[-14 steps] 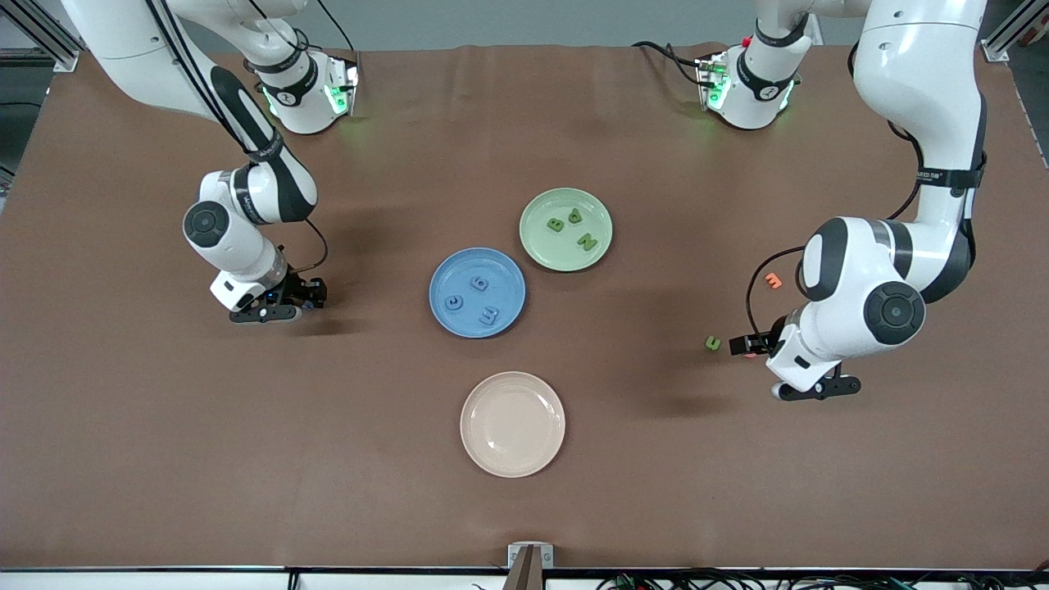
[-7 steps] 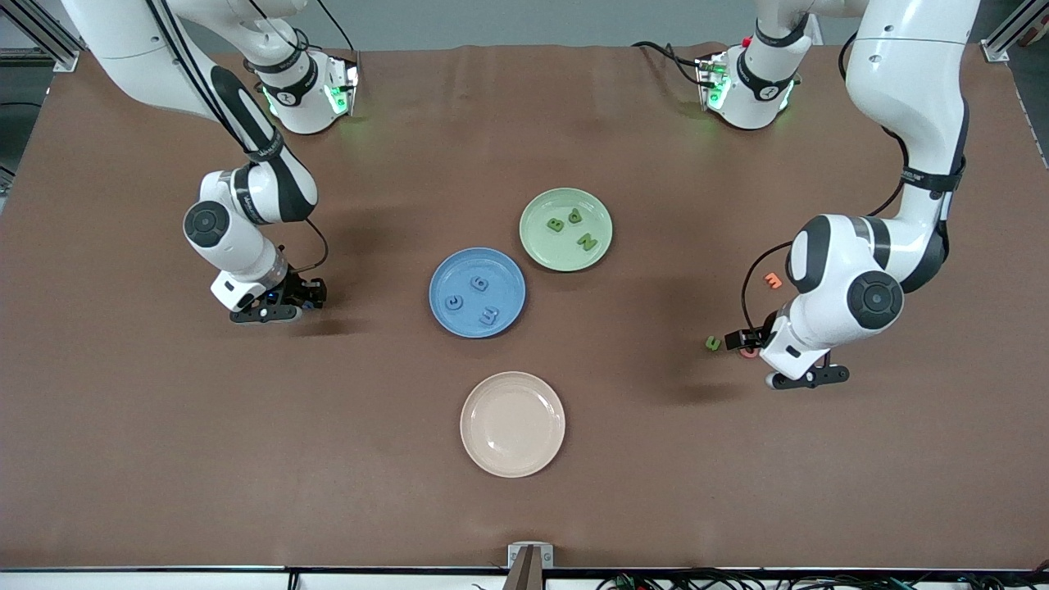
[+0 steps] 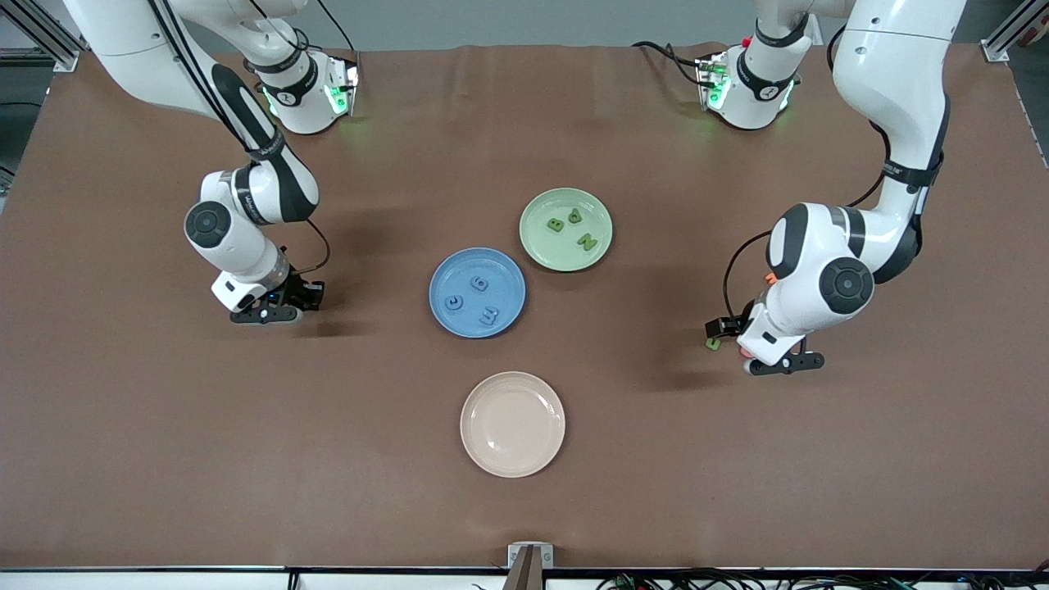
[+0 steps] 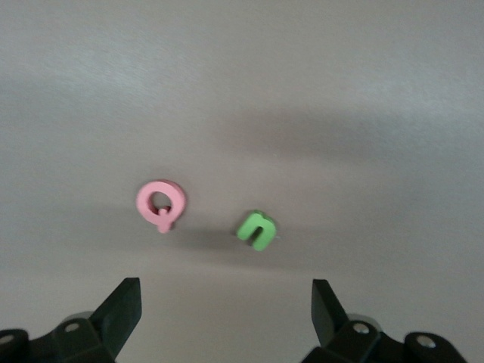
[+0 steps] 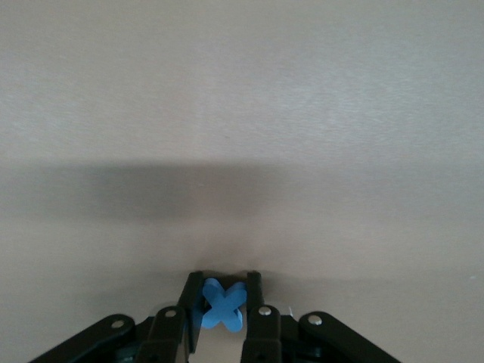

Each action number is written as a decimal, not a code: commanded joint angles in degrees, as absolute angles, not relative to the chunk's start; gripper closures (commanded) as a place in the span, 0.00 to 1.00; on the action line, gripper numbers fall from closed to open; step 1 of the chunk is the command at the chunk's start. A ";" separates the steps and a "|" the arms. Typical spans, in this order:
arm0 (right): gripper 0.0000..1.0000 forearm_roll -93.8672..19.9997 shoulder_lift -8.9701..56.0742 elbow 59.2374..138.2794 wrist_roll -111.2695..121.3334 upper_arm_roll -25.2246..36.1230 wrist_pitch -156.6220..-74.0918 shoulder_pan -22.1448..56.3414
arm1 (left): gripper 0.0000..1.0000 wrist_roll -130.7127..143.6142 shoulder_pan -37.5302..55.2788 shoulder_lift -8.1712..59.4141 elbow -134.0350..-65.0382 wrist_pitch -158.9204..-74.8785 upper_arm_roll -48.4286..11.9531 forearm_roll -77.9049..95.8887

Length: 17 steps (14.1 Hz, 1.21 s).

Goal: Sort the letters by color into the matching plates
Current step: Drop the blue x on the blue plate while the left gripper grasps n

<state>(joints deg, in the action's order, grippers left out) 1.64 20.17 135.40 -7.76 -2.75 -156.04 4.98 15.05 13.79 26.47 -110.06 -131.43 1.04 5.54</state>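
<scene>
Centring the open left claw [image 4: 223,302] over the green letter [image 4: 256,229], clear of the pink letter [image 4: 161,203] beside it, looked key; the right claw [image 5: 223,306] gripped a blue letter [image 5: 221,305] above the counter [image 3: 164,459].

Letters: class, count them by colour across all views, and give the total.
Blue letters: 4, one in the right gripper
Green letters: 4, one below the left gripper
Pink letter: 1
Orange letter: 1
Total: 10

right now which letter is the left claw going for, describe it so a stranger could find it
Look toward the left arm's end of the table, under the open left claw. The green letter lies there beside a pink letter; it is the only green one outside the plates.
</scene>
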 commanded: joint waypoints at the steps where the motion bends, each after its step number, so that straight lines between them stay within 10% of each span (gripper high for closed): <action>1: 0.99 1.85 19.78 127.82 -19.37 -2.90 -144.71 11.66 | 0.01 16.60 15.37 27.32 -111.53 -135.34 0.88 6.33; 17: 0.99 1.40 34.26 104.08 -72.85 -2.55 -141.86 40.86 | 0.20 16.96 15.56 33.66 -112.32 -144.67 0.88 4.57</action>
